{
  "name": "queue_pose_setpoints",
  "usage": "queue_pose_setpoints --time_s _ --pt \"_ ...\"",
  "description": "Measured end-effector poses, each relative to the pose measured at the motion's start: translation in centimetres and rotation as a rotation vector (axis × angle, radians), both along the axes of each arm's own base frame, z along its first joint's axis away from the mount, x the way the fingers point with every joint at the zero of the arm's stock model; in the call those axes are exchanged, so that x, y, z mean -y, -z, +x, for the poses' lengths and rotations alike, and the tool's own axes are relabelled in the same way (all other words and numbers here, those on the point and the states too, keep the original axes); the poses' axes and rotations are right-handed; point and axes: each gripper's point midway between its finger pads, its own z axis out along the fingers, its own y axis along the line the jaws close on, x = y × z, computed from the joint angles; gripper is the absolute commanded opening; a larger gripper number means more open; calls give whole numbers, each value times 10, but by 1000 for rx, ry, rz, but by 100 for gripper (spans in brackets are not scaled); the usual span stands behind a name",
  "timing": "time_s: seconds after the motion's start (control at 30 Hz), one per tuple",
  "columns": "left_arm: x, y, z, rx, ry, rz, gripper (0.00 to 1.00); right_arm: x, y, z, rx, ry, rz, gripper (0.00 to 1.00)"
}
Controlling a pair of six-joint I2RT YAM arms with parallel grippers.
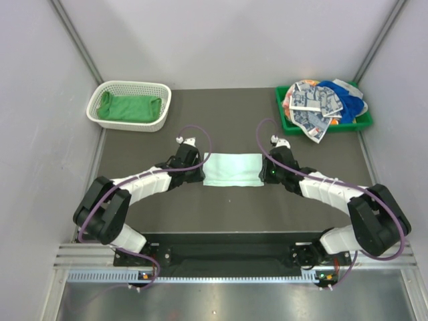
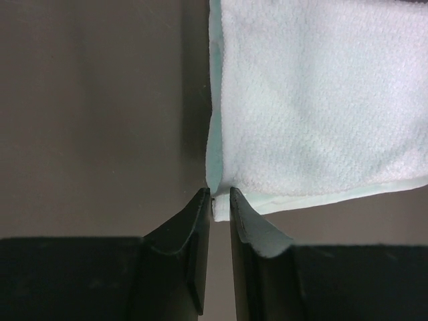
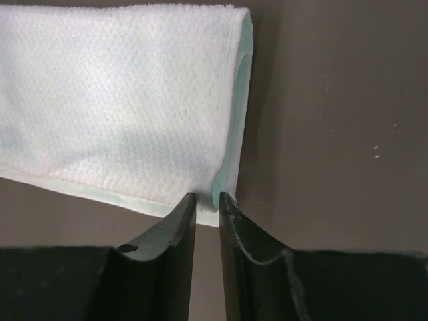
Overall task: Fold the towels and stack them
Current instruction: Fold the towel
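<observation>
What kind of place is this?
Probably a robot test booth: grey walls box in a dark table, left arm and right arm are bolted at its edge, a pale mint towel between them.

White mesh basket [image 1: 134, 85] far left, green plastic tray [image 1: 354, 124] far right, dark tabletop [image 1: 227, 114]

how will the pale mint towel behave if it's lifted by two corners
Probably floppy: the mint towel looks like thin, soft terry, so its middle would likely sag between the left pincer and right pincer. Its folded layers show separately at the edges, so they may slide apart.
</observation>
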Motion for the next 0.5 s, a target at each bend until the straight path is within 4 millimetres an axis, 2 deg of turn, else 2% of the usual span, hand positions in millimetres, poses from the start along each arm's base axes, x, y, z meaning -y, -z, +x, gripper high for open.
queue_pose_setpoints --time_s 0.2,0.27,0.5 --pt "0 0 0 1 -1 1 6 -2 0 -1 -2 -4 3 7" --pt "0 0 0 1 0 2 1 -2 0 -1 -3 -3 3 6" --pt "0 -3 0 7 2 -2 0 -1 -3 -3 -3 -1 -1 3"
